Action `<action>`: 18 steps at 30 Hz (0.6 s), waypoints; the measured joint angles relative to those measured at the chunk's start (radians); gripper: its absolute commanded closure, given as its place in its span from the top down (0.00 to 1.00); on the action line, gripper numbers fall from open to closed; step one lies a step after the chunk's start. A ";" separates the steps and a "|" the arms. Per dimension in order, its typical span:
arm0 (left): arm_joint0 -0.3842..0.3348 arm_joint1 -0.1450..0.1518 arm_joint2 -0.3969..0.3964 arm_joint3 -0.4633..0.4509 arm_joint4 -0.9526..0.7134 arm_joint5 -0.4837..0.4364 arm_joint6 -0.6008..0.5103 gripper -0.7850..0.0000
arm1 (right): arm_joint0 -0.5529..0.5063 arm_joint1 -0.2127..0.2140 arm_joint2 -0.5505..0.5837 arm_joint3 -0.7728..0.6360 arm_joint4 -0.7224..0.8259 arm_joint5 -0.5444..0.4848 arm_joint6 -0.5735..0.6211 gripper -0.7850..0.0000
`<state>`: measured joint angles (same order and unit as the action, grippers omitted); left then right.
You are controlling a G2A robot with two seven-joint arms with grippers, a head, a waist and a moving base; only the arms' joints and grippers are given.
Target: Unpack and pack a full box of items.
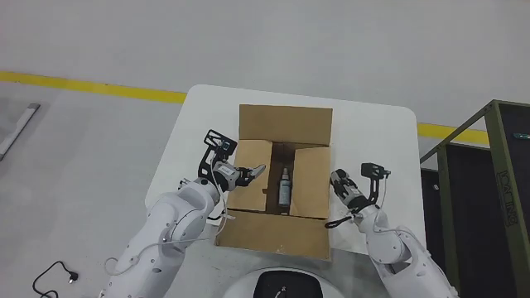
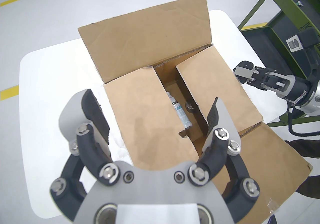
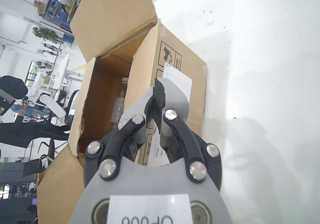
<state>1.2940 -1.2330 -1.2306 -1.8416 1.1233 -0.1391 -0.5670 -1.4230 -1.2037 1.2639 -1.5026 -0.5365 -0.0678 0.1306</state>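
Observation:
An open cardboard box (image 1: 286,124) stands in the middle of the white table (image 1: 373,132), its far and near flaps spread out and its two side flaps folded partly inward. Down the gap between them lies a bottle (image 1: 285,189) with a teal label (image 2: 178,112); in the right wrist view a clear bottle (image 3: 120,105) shows inside. My left gripper (image 1: 251,172) hovers open over the left inner flap (image 2: 140,115), holding nothing. My right gripper (image 1: 338,182) sits shut at the box's right outer wall (image 3: 180,60), near the flap edge, also seen as the gripper (image 2: 243,73) beside the box.
A green metal rack (image 1: 489,182) stands just off the table's right side. Bare tabletop lies to the left and right of the box. The floor beyond carries yellow lines.

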 measured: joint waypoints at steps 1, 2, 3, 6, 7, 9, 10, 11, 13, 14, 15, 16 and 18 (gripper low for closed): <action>0.000 0.000 0.000 0.000 0.000 0.000 0.000 1.00 | -0.003 0.000 0.001 -0.002 -0.001 0.000 -0.002 0.75; 0.000 0.000 0.000 0.000 0.000 0.000 0.000 1.00 | -0.006 0.000 0.002 -0.003 -0.002 0.000 -0.002 0.89; 0.000 0.000 0.000 0.000 0.000 0.000 0.000 1.00 | -0.009 0.000 0.005 -0.005 -0.002 -0.001 -0.003 1.00; 0.000 0.000 0.000 0.000 0.000 0.000 0.000 1.00 | -0.019 0.002 0.020 -0.018 -0.011 -0.009 -0.005 1.00; 0.000 0.000 0.000 0.000 0.000 0.000 0.000 1.00 | -0.023 0.003 0.027 -0.024 -0.016 -0.014 -0.004 1.00; 0.000 0.000 0.000 0.000 0.000 0.000 0.000 1.00 | -0.034 0.008 0.045 -0.043 -0.040 -0.036 -0.006 1.00; 0.000 0.000 0.000 0.000 0.000 0.000 0.000 1.00 | -0.040 0.010 0.054 -0.054 -0.054 -0.051 -0.015 1.00; 0.000 0.000 0.000 0.000 0.000 0.000 0.000 1.00 | -0.046 0.013 0.065 -0.066 -0.076 -0.067 -0.030 1.00; 0.000 0.000 0.000 0.000 0.000 0.000 0.000 1.00 | -0.063 0.021 0.085 -0.090 -0.168 -0.101 -0.079 1.00; 0.000 0.000 0.000 0.000 0.000 0.000 0.000 1.00 | -0.070 0.023 0.092 -0.097 -0.207 -0.120 -0.101 1.00; 0.000 0.000 0.000 0.000 0.000 0.000 0.000 1.00 | -0.077 0.027 0.102 -0.103 -0.264 -0.143 -0.128 1.00; 0.000 0.000 0.000 0.000 0.000 0.000 0.000 1.00 | -0.082 0.030 0.110 -0.106 -0.311 -0.157 -0.148 1.00; 0.000 0.000 0.000 0.000 0.000 0.000 0.000 1.00 | -0.093 0.035 0.123 -0.113 -0.393 -0.181 -0.190 0.47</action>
<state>1.2940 -1.2330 -1.2306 -1.8416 1.1233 -0.1391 -0.5670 -1.5157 -1.1684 1.3874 -1.6154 -0.9291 -0.2488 -0.0595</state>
